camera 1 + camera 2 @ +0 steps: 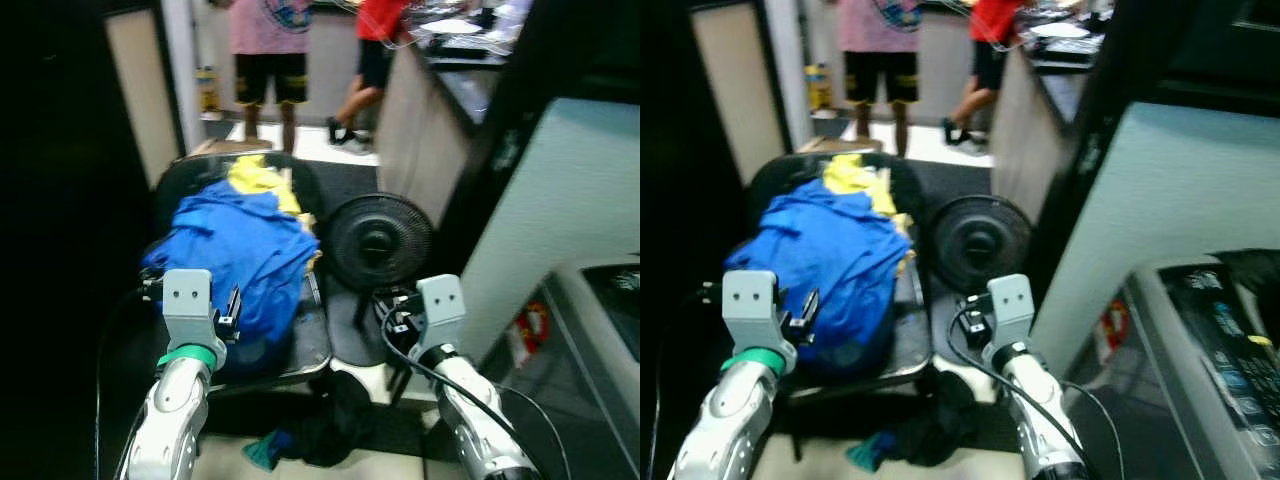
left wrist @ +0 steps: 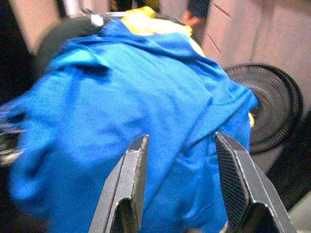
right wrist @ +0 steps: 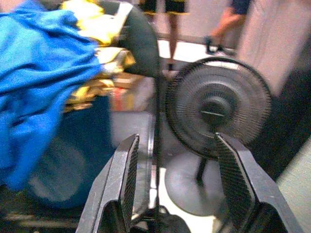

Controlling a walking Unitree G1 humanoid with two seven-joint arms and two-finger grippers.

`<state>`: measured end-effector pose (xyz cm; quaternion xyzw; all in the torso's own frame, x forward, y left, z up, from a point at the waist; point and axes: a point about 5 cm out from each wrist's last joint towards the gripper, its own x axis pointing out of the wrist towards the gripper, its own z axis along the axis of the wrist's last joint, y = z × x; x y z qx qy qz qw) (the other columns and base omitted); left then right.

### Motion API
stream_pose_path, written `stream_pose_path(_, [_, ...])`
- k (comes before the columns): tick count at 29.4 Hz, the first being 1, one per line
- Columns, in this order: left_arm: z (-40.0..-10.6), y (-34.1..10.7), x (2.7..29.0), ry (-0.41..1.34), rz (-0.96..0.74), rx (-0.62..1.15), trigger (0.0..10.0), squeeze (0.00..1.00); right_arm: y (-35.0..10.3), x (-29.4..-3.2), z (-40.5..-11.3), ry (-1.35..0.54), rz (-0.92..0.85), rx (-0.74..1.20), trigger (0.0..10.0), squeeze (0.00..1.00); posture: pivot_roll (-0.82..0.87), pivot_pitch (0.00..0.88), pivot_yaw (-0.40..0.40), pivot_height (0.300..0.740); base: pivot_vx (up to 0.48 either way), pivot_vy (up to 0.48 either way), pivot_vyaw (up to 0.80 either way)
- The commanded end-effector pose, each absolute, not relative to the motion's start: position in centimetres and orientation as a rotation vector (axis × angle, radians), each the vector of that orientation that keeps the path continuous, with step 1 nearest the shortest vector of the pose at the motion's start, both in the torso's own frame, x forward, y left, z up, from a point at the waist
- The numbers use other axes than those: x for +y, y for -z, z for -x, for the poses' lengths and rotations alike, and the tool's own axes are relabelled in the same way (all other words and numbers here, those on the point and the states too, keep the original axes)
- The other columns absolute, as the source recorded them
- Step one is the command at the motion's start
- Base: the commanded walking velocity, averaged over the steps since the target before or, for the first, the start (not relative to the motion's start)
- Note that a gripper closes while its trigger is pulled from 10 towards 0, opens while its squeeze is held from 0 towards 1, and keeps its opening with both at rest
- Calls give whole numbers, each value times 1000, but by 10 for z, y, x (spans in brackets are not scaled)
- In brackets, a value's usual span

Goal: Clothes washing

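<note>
L gripper [image 2: 182, 145] spread over blue garment [image 1: 240, 250] heaped on chair [image 1: 310, 350], R gripper [image 3: 177, 145] spread nr fan [image 1: 380, 240]; yellow cloth [image 1: 258, 178] mostly buried, frames blurred.

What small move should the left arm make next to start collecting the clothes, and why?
Probably ease the left end effector forward and down onto the blue garment. Its fingers are open and hold nothing, and the wrist view shows the blue fabric right beyond them, piled on the black chair with a yellow garment behind. The right end effector is open and faces the black fan, so it is less well placed.
</note>
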<state>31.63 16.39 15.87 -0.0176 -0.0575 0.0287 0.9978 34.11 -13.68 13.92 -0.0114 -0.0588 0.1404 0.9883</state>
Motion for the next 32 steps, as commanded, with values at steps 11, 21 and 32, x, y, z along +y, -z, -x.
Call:
stream_pose_path(11, [-319,-156,163,-50,36,-99,10000,0,-139,-134,-341,-300,41,-121,10000,0,13,60,20,740,254,0,0])
stream_pose_path(21, [-317,-156,164,-57,39,-102,10000,0,-143,-128,-342,-350,65,-133,10000,0,10,52,13,740,256,0,560])
stream_pose_path(32, [-318,-155,161,-53,43,-104,10000,0,-146,-131,-344,-346,69,-148,10000,0,7,42,13,740,256,0,0])
